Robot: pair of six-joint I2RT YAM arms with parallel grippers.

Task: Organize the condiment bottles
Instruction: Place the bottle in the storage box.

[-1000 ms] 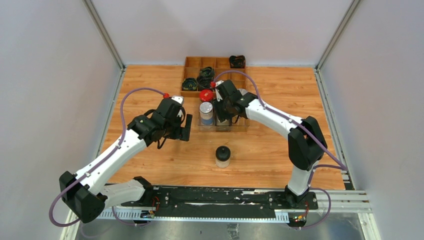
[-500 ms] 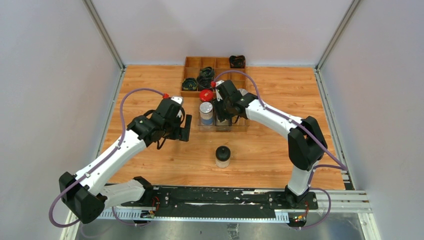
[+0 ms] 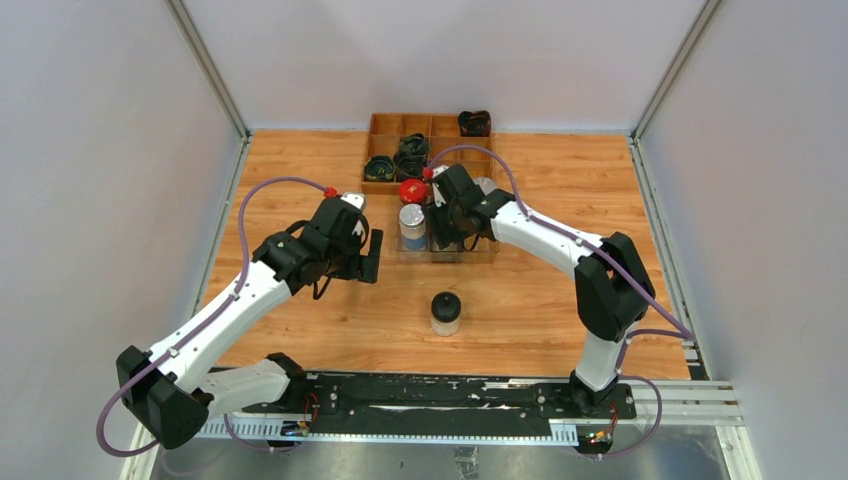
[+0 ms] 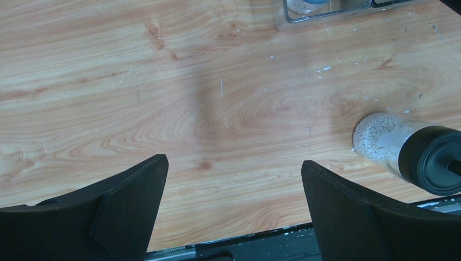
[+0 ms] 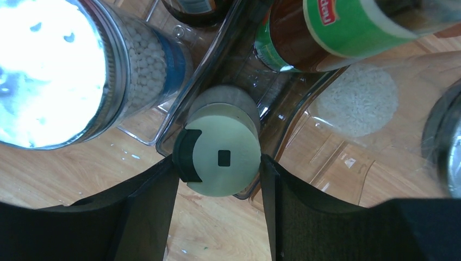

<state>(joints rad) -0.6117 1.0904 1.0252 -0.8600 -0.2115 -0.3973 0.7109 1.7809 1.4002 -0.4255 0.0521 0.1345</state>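
While the left arm sits bent, half out over the left-centre of the surface (image 3: 300,170), the left claw (image 4: 232,163) points down at bare wood, jaws spread wide, nothing between them.

Right arm: stretched forward and inward from its base, wrist tipped down over the clear tray (image 3: 480,250). The right claw (image 5: 217,159) straddles the pale-capped bottle (image 5: 228,136) from above, one finger close against each side of the cap. I cannot tell whether they press on it or merely flank it.

Room: open wood lies around the left claw, and between the tray and the arm bases. Only the black-capped jar (image 3: 445,312) stands there, upright, alone, well apart from the tray and near the surface's middle. Grey walls close in the left, right and far sides.

Containers: the tray sits mid-surface. In it the pale-capped bottle stands at the near edge, with the silver-capped jar (image 5: 49,70) of white beads in the compartment just beside it. A green-labelled brown bottle (image 5: 337,27) stands behind. The red-capped jar (image 3: 412,190) is at the tray's far left corner; inside or just outside, not clear. A wooden box (image 3: 372,125) at the far edge holds dark coiled bundles (image 3: 412,150) in several compartments.
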